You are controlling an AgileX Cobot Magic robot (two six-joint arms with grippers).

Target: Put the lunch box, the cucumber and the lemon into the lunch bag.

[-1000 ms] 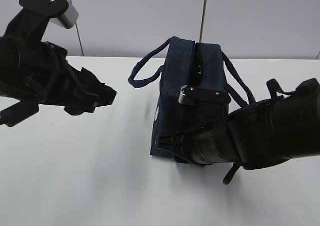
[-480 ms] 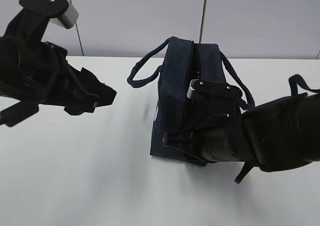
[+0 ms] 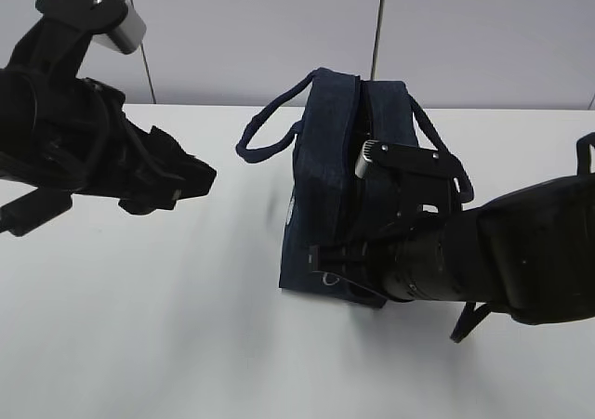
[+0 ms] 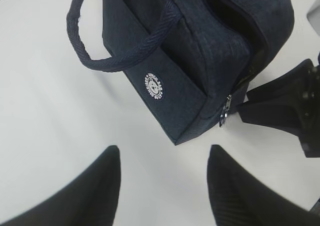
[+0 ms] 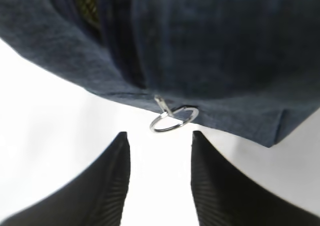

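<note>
Bag [image 3: 344,173] stands on the table [image 3: 167,326], its ring pull [image 5: 172,121] just ahead of the right gripper's [image 5: 159,178] spread jaws. Left gripper [image 4: 162,186], jaws spread, hovers well apart.

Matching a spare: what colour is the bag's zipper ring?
Silver metal zipper ring, clearest in the right wrist view.

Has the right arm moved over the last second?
Yes. The right arm has shifted rightward and slightly up along the lunch bag, which stays put on the table.
</note>
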